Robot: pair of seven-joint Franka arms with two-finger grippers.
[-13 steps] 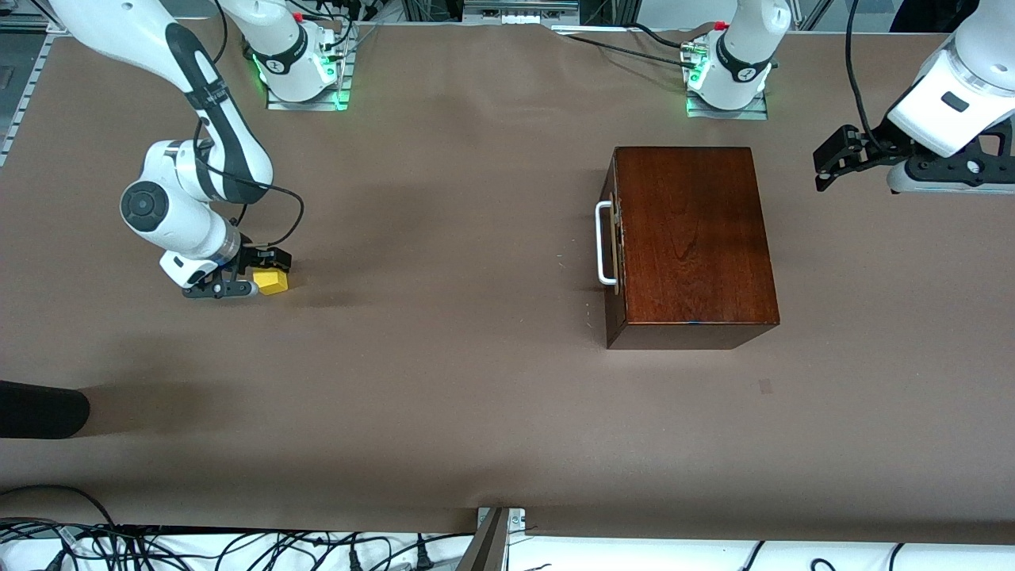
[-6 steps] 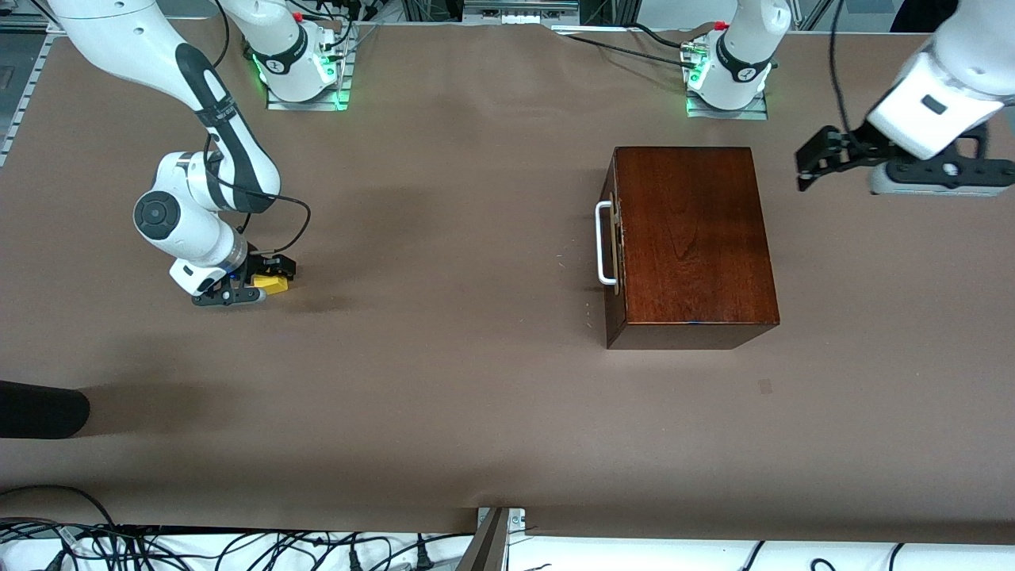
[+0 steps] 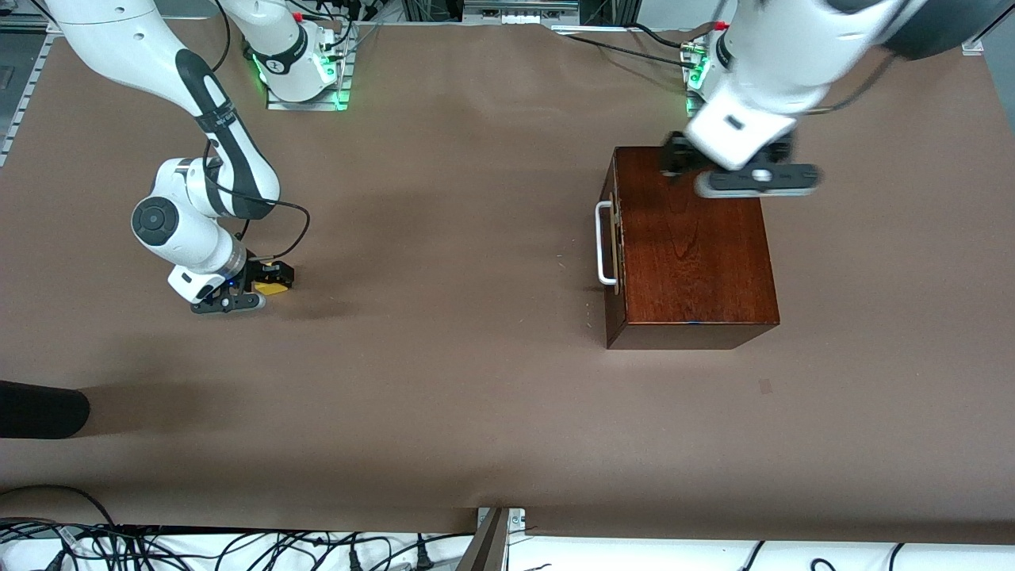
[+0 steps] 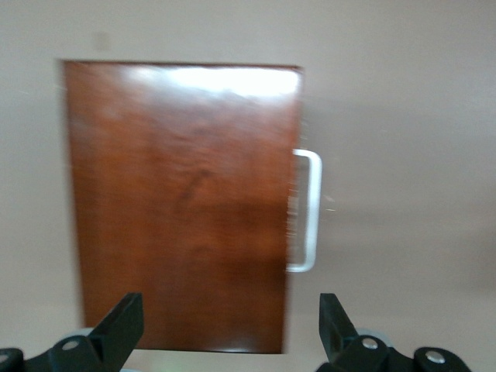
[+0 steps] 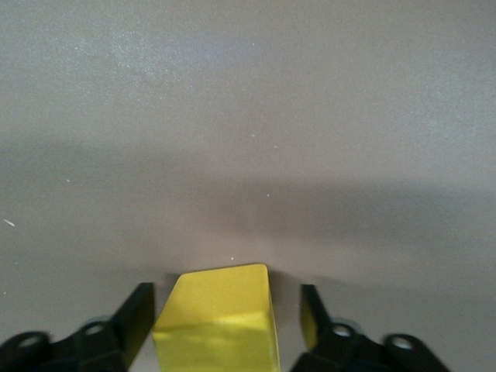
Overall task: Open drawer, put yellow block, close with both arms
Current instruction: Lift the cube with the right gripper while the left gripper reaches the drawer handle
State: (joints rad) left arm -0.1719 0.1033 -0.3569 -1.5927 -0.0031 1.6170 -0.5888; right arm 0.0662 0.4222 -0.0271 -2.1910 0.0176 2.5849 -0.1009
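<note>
The yellow block sits on the table toward the right arm's end. My right gripper is down at the table, open, with a finger on each side of the block and a small gap on both sides. In the right wrist view the block fills most of the space between the fingers. The dark wooden box stands toward the left arm's end, its drawer shut, with the white handle facing the right arm's end. My left gripper hovers open over the box top, near its edge farthest from the front camera.
A black rounded object lies at the table's edge on the right arm's end, nearer the front camera. Cables run along the near table edge. A metal bracket sits at the middle of the near edge.
My left arm swung in from the table's end to over the box. My right gripper sank lower around the yellow block.
</note>
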